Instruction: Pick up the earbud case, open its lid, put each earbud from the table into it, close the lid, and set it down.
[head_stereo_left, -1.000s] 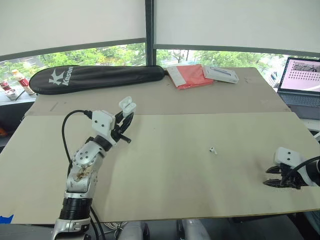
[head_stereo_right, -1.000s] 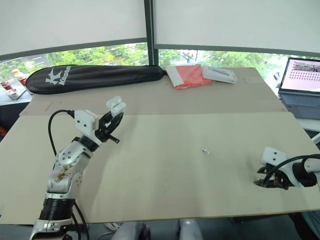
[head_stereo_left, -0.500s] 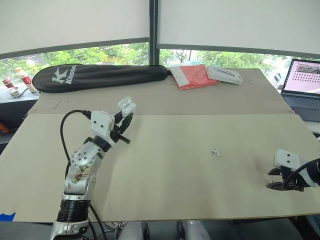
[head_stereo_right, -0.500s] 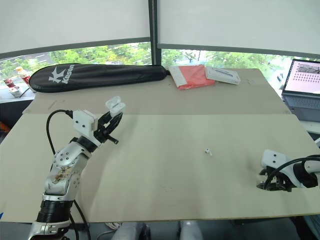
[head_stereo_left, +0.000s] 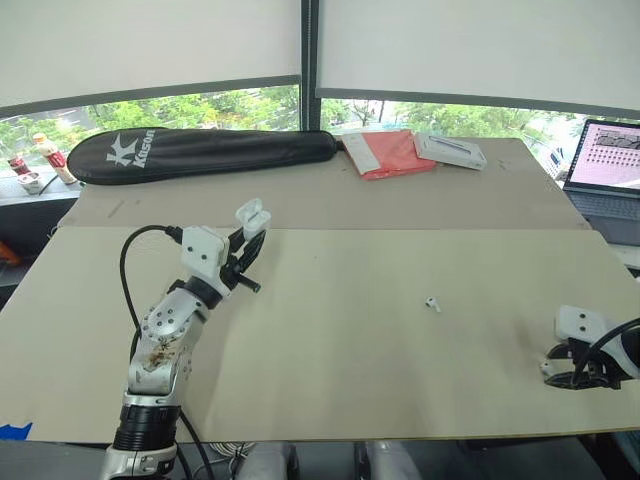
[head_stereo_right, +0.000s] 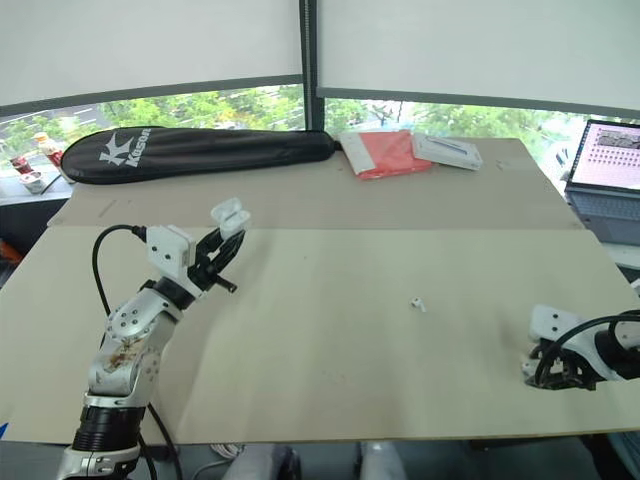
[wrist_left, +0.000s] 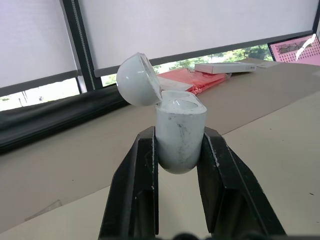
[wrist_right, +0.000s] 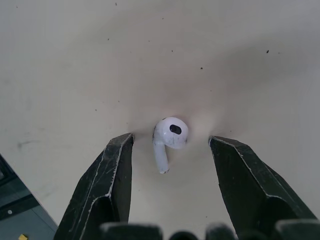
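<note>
Partly cut off, a grey laptop (head_stereo_left: 611, 168) flanks the beige bench (head_stereo_left: 380, 385) by shaded windows (head_stereo_left: 200, 105). Aloft, the left hand (wrist_left: 178, 150) clamps the white plastic earbud case (wrist_left: 181, 120), lid open; the right hand (wrist_right: 171, 142) straddles, wide, a white earbud (wrist_right: 170, 132).

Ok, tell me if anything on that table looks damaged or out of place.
Nothing broken or spilled. The earbud case, clamped in the left gripper with its lid flipped open, carries grey scuff marks. One earbud lies loose mid-table; the other earbud lies between the right gripper's open fingers, not yet gripped.
</note>
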